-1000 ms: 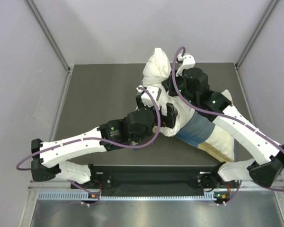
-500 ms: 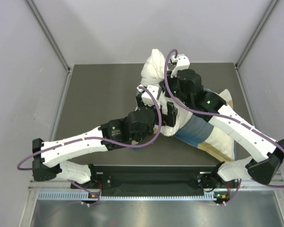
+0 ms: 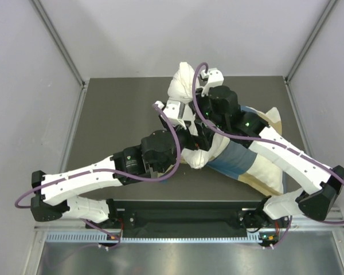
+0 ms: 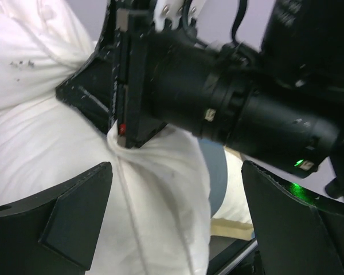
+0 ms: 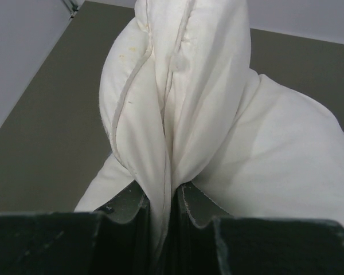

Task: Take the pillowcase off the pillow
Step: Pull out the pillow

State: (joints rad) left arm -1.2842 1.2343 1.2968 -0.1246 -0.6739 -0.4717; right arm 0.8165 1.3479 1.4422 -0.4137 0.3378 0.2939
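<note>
Where the pillowcase shows from above, it wraps only the near right part of the pillow. A blue check lies towards the middle, with cream and tan checks running to the table's near right corner, beneath my right forearm. The bare white part of the pillow stands out of it, bunched and creased. One lump rises towards the far edge of the table and another sags towards my left wrist.

My right gripper is pressed together on a tall fold of that bare white cloth, and the seam runs up out of the pinch between the two black fingers. From my left wrist I see the same pinch side on, with a grey-blue strip of the pillowcase just behind the white bulge.

My left gripper is spread wide, one finger on each side of the white bulge below the pinch. I cannot tell whether either finger touches the cloth. The rest of the dark table lies bare to the left.
</note>
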